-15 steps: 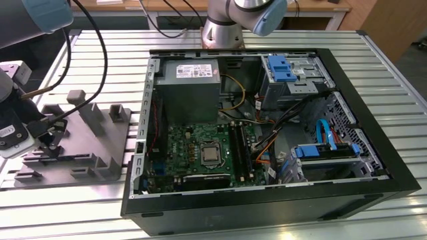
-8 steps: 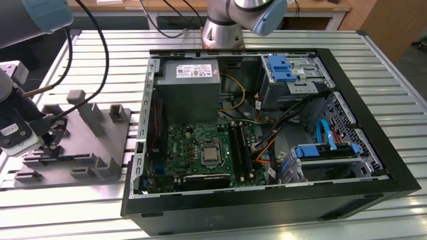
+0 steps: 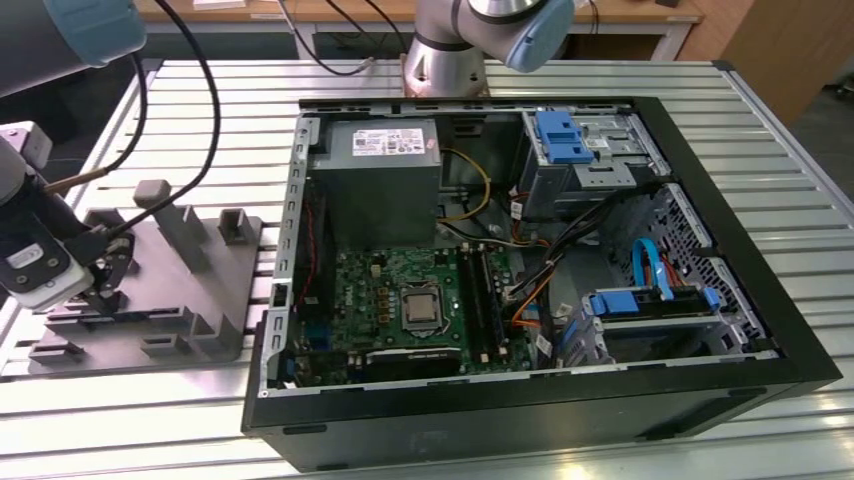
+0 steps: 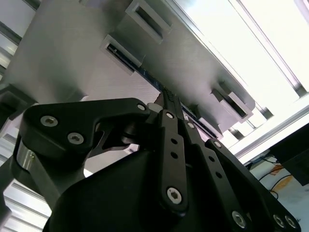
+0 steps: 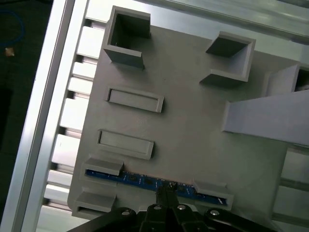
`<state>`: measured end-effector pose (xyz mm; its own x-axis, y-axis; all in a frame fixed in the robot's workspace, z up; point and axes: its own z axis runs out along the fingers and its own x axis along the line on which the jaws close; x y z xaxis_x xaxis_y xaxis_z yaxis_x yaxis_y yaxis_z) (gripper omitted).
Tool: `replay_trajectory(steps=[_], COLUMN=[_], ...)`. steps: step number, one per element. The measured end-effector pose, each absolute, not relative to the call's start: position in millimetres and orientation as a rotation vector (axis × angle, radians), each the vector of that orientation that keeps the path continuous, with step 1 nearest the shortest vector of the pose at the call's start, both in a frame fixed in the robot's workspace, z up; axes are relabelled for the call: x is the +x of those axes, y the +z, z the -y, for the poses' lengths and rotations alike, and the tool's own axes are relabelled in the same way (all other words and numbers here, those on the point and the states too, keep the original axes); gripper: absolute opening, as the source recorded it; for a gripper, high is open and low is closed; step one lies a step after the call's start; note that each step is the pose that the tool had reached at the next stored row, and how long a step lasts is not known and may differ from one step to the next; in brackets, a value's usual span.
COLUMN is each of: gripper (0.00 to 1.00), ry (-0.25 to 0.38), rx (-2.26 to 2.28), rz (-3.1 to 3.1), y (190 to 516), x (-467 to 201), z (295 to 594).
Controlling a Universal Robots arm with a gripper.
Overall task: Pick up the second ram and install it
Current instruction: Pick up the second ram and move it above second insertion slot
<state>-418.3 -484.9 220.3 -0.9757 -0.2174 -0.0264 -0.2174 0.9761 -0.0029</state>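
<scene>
Arm: silver-grey tubular segments with light blue caps at the joints. Thin black cables trail along it to a black-and-white wrist block that carries a white label. Gripper: matte black throughout, with a broad rounded body and flat linkage bars pinned by silver socket-head screws, small plain holes running down the bars. Fingers: long, narrow and black, tapering to slim tips, with more silver screw heads along the black links in the first wrist view.

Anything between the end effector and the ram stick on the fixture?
Nothing. In the first wrist view the end effector is closed right on the ram stick, which sits in the slots of the grey fixture; no gap shows.
</scene>
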Motion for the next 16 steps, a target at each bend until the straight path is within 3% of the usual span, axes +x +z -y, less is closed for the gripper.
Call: replay_trajectory(steps=[16], gripper=[0.1], ry=[0.002], rx=[-0.519], rz=[-3.072], y=[220.3], x=[-418.4], z=[484.9])
